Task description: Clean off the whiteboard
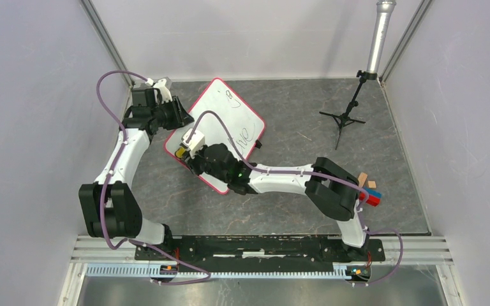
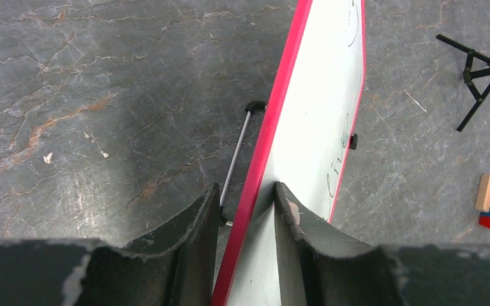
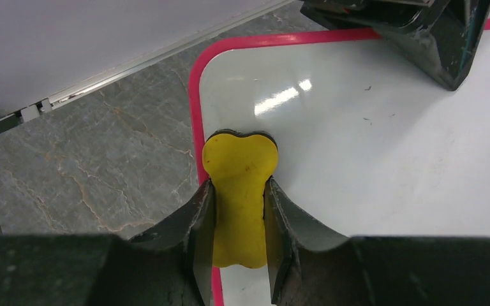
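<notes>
The whiteboard, white with a thin red rim, lies slanted at the middle of the grey table, with dark handwriting on its right half. My left gripper clamps the board's left edge. In the left wrist view the red rim runs between the jaws of that gripper, one finger on the white face. My right gripper is shut on a yellow eraser, which rests on the board's near-left corner, by the rim. The face around the eraser is free of writing.
A black tripod carrying a silver cylinder stands at the back right. Small wooden, red and blue blocks lie by the right arm's elbow. A thin metal leg shows under the board. Walls close in on three sides.
</notes>
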Controlling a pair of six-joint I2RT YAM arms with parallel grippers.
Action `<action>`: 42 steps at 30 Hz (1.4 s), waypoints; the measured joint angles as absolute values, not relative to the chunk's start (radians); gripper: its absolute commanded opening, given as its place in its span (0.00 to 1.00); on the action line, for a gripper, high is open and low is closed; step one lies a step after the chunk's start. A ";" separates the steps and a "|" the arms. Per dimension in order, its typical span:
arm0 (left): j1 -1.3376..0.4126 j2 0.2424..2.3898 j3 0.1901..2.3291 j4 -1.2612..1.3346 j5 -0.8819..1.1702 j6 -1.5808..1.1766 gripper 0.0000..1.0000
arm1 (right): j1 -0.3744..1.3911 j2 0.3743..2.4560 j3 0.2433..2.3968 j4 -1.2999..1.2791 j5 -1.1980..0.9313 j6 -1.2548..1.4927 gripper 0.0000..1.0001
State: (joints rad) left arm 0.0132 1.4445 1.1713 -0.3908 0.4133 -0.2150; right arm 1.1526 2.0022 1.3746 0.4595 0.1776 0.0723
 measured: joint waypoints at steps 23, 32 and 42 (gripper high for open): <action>0.014 1.453 1.185 -0.395 0.422 -0.214 0.02 | 0.757 1.966 1.087 0.578 0.171 0.456 0.32; 0.014 1.453 1.185 -0.396 0.429 -0.212 0.02 | 0.900 1.956 1.149 0.559 0.270 0.335 0.32; 0.014 1.456 1.185 -0.391 0.444 -0.204 0.02 | 0.926 1.960 1.198 0.568 0.163 0.318 0.32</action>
